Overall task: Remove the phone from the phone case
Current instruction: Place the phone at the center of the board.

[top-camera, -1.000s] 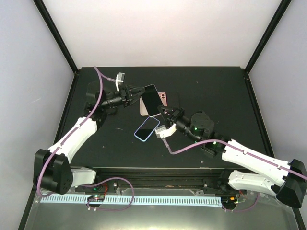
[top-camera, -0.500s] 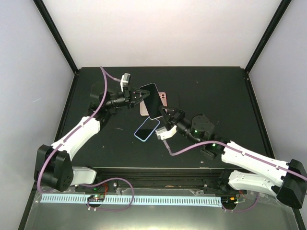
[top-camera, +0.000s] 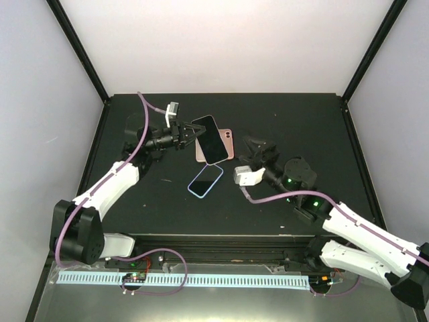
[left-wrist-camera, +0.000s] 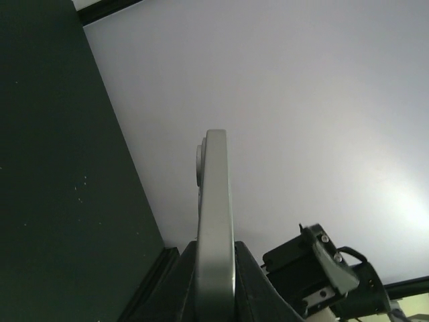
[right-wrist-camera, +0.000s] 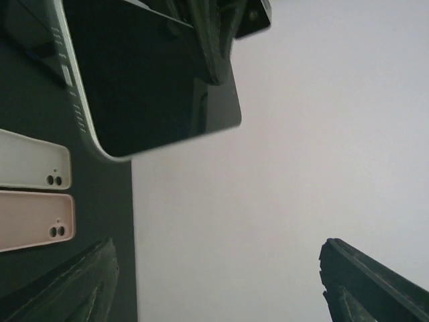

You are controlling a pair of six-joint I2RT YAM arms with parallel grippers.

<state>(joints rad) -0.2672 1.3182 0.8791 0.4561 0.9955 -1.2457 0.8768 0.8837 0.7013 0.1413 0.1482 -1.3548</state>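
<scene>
My left gripper is clamped on one short end of the phone, lifted above the pink phone case — its long axis points away from those fingers, toward the right gripper, near, spread and empty.

Overhead view, close wrist views, shared phone

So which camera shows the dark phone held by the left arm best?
The top external view: the whole dark phone shows, held at one end by the left fingers. The left wrist view gives only its thin silver edge; the right wrist view shows part of its screen, cut off.
</scene>
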